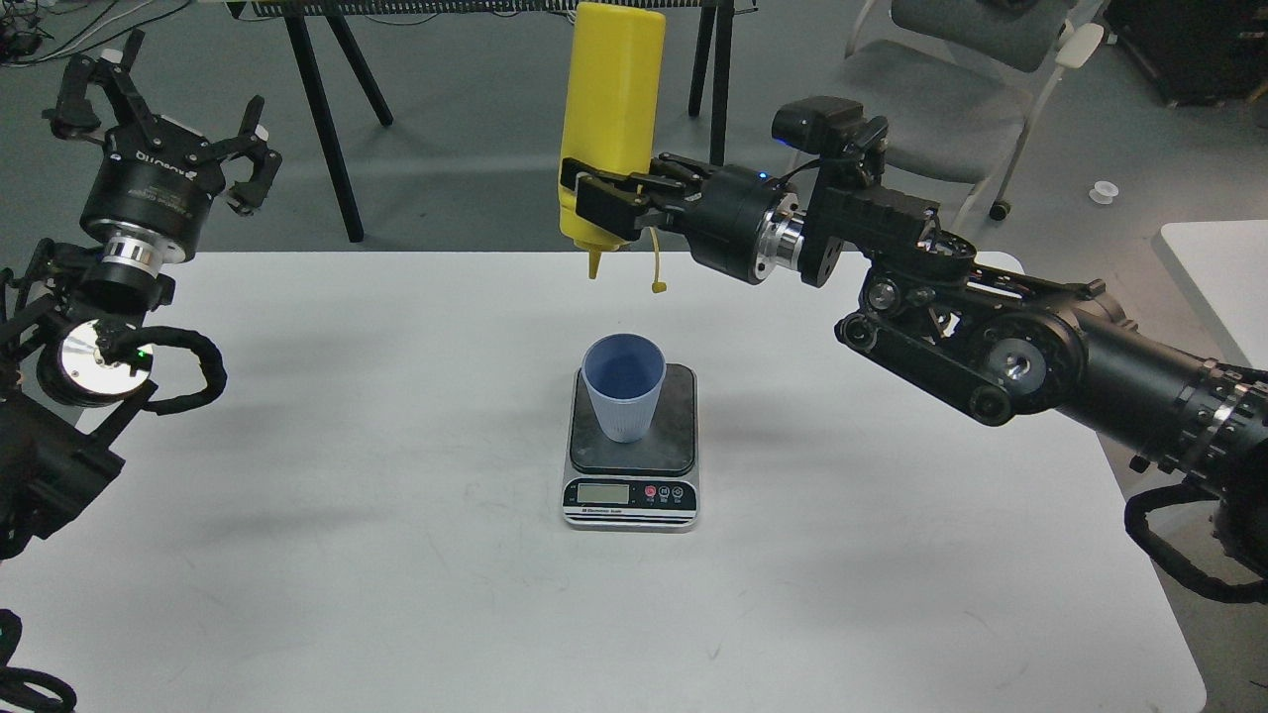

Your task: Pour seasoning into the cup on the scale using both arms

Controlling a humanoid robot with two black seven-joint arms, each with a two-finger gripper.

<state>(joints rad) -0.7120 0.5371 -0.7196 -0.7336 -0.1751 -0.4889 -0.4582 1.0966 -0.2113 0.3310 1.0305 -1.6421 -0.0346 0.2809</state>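
Scale (632, 495) sitting mid-table (297, 495), carrying cup (623, 386) upright. Beyond, right gripper (594, 203) clamping seasoning (609, 109) nozzle-down, seemingly above and behind cup. Left gripper (163, 99) hovering far left, fingers spread wide, holding nothing.

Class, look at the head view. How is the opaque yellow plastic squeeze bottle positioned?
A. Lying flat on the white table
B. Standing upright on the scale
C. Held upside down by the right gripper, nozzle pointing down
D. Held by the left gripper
C: the right gripper clamps the opaque yellow plastic squeeze bottle inverted in the air, nozzle downward and cap dangling, while the left gripper is open and holds nothing.
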